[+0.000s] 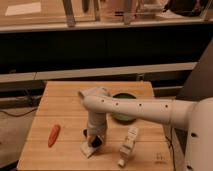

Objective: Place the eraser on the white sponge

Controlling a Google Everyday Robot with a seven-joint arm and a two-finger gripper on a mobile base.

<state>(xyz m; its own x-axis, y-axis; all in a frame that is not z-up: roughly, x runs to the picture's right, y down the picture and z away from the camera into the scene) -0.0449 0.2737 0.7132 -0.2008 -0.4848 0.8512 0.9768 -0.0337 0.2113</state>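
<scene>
My gripper [93, 140] points down at the front middle of the wooden table [65, 100], right over the white sponge [88, 149], a small off-white flat block. A small dark patch [93, 143] shows at the gripper's tip, just above the sponge; it may be the eraser, but I cannot tell whether it is held or resting on the sponge. The white arm [135, 107] reaches in from the right and hides part of the sponge.
An orange carrot-shaped thing [53, 135] lies at the left. A pale knobbly bottle-like object [128, 145] lies to the right of the gripper. A dark green bowl [123, 109] sits behind the arm. The table's front edge is close below the sponge.
</scene>
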